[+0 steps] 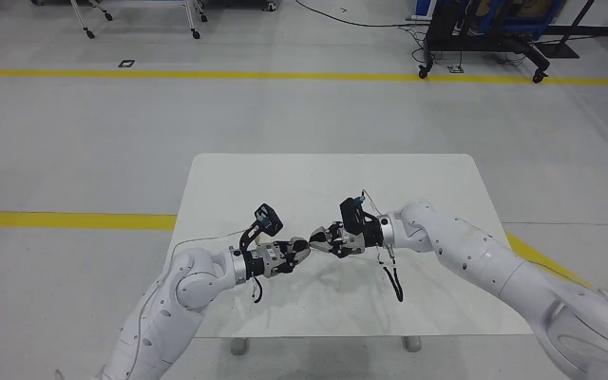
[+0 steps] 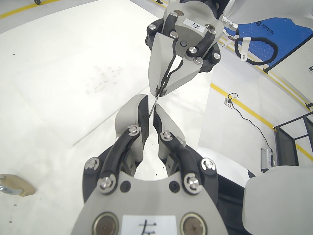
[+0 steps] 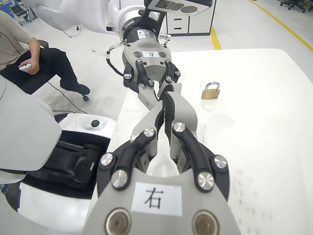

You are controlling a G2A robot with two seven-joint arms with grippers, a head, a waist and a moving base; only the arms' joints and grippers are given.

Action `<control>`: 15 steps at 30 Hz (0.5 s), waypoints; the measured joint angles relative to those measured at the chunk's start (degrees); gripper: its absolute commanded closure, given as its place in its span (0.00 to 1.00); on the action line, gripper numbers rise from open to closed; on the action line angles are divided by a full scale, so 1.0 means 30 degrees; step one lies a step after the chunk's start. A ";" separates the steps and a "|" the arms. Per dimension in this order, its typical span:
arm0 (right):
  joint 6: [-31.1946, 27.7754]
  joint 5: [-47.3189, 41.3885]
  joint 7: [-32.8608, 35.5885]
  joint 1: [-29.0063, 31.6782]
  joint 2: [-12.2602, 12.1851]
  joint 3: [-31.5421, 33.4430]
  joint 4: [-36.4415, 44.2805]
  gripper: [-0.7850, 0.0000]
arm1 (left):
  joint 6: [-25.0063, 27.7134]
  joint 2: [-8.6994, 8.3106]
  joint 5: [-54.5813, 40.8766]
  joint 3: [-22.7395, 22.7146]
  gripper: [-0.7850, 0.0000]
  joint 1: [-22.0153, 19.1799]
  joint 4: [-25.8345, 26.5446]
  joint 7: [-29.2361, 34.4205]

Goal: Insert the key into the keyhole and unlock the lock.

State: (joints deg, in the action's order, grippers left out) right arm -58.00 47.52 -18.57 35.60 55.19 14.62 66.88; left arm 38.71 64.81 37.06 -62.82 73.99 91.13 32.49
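Key (image 2: 153, 106) is sitting pinched in right gripper (image 2: 160, 94), blade btwn closed fingers of left gripper (image 2: 151, 110); padlock (image 3: 210, 92) lying untouched on table (image 3: 244, 123), so insertion + unlock both pending.

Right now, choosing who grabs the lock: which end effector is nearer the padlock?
Left. The padlock lies beside the left end effector; the right end effector, holding the key, faces it from farther away.

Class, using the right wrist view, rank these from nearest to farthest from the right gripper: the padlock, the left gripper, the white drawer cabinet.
1. left gripper, tip to tip with the right gripper.
2. padlock, on the table beyond them.
3. white drawer cabinet, on the floor past the table's edge.
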 measured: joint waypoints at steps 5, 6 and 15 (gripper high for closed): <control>0.0000 -0.0198 0.0015 -0.0082 -0.0021 -0.0167 -0.0074 1.00 | 0.0116 -0.0079 -0.0365 -0.0197 1.00 0.0040 -0.0017 -0.0192; 0.0000 -0.0279 -0.0018 -0.0089 -0.0026 -0.0176 -0.0121 1.00 | 0.0138 -0.0100 -0.0411 -0.0224 1.00 0.0052 -0.0004 -0.0178; -0.0001 -0.1142 -0.1902 0.0442 -0.0207 0.0748 -0.0929 1.00 | -0.0202 -0.0374 -0.0807 -0.1486 0.00 0.0529 0.0546 -0.1038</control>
State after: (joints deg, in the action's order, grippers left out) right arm -58.00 44.10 -24.28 36.93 54.57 16.86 64.09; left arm 38.10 63.69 34.63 -67.28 75.58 92.76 29.38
